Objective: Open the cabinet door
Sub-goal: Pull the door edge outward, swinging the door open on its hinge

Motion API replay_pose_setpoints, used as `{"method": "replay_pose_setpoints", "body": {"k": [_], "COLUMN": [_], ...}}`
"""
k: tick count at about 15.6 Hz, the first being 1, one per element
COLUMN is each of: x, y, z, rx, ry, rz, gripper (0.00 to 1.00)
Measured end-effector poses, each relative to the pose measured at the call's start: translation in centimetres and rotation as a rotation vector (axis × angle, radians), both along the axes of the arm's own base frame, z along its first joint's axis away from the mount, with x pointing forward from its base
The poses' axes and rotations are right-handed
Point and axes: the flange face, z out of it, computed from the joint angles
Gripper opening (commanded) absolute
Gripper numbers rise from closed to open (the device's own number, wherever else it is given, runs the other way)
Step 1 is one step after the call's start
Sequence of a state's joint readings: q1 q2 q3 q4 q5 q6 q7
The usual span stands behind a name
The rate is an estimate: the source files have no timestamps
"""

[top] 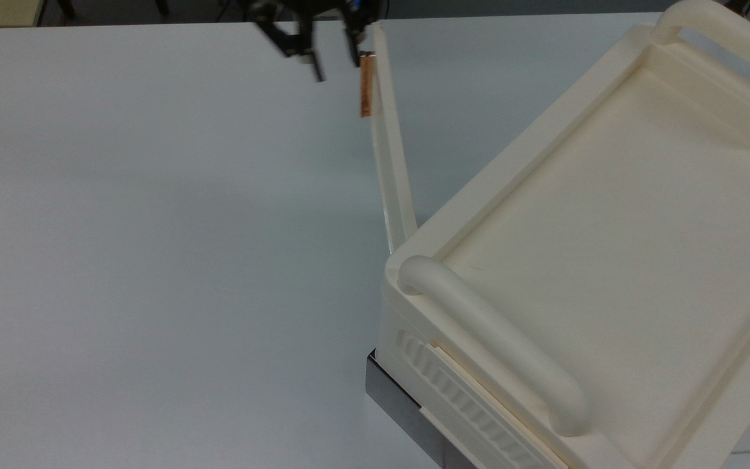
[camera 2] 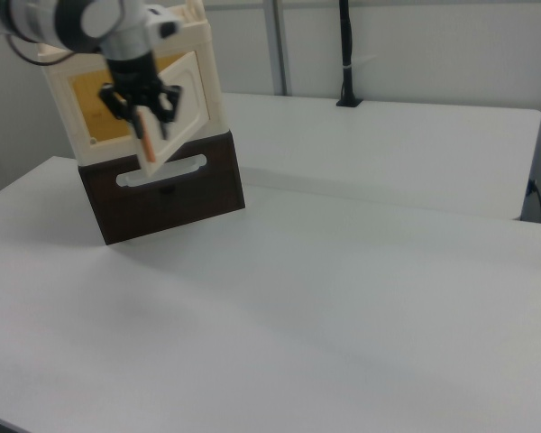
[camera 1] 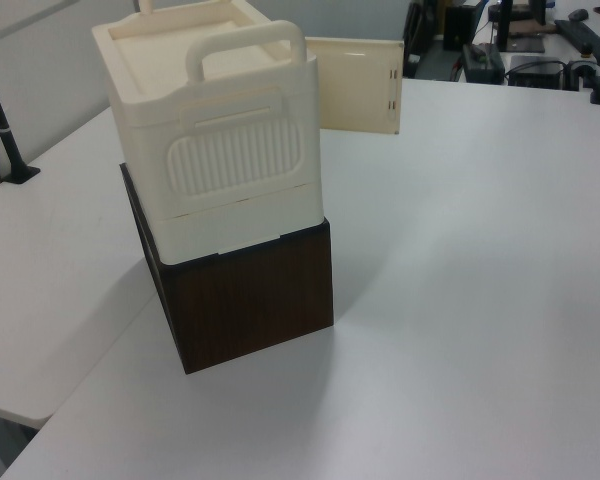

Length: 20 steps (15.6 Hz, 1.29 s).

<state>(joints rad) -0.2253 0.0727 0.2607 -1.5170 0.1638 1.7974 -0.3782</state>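
Observation:
The cabinet (top: 616,215) (camera 1: 235,160) (camera 2: 61,108) is a cream-white box on a dark base (camera 1: 250,290). Its cabinet door (top: 388,150) (camera 1: 355,85) (camera 2: 187,95) stands swung wide open, away from the box. A copper-orange bar handle (top: 366,86) (camera 2: 148,142) sits near the door's free end. My gripper (top: 334,64) (camera 2: 144,113) hovers at that end with its fingers spread open. In the top view it lies just left of the handle. The right view has the handle below and between the fingers, with no grip visible. The left view has the dark gripper (camera 1: 415,35) behind the door's right edge.
The white table (top: 153,260) spreads wide in the top view's left. A black post (camera 2: 345,54) stands at the back of the right view. The left view's far right holds desks with equipment (camera 1: 540,55), and a black stand (camera 1: 5,140) is at the left view's left.

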Motion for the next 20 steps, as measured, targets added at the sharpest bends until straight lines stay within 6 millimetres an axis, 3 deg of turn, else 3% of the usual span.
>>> {"method": "replay_pose_setpoints", "body": {"k": [2,6,9,11,16,20], "x": [0.1,0.2,0.2,0.1,-0.4,-2.2], "y": [-4.0,-10.0,-14.1,-15.7,-17.7,-20.0], "z": [-0.3,-0.1,0.7,0.9,1.7,1.8], "rx": [-0.005,-0.012,-0.020,-0.024,-0.029,-0.028], "ry": [0.004,-0.036,-0.107,-0.129,-0.148,-0.081], "rz": [-0.054,-0.158,-0.234,-0.264,-0.298,-0.334], "gripper": [0.72,1.00,1.00,1.00,1.00,1.00]}}
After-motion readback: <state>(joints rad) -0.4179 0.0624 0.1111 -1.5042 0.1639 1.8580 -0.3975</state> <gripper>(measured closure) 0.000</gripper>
